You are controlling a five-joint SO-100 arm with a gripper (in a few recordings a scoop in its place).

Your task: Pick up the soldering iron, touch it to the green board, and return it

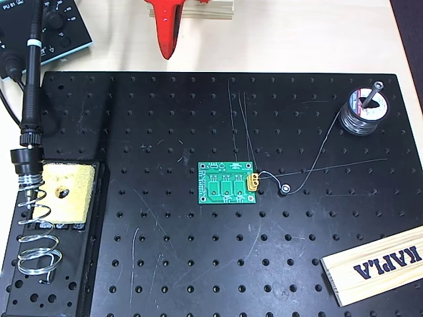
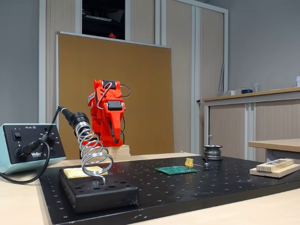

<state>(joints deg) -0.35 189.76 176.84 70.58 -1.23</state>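
The soldering iron (image 1: 31, 99) rests in its coiled spring stand (image 1: 36, 231) at the left edge of the black perforated plate, handle pointing away and cord running to the station; it also leans in the coil in the fixed view (image 2: 70, 117). The green board (image 1: 228, 183) lies flat mid-plate with its yellow connector on the right edge, and shows as a thin green slab in the fixed view (image 2: 176, 169). My red gripper (image 1: 168, 51) hangs folded at the back beyond the plate, far from both, fingers together and holding nothing; in the fixed view the gripper (image 2: 114, 140) points down.
A yellow sponge (image 1: 66, 191) sits in the stand's black base. The soldering station (image 1: 46, 26) is at the top left. A solder spool (image 1: 363, 112) stands at the right rear with wire trailing toward the board. A wooden KAPLA plank (image 1: 377, 264) lies at the front right.
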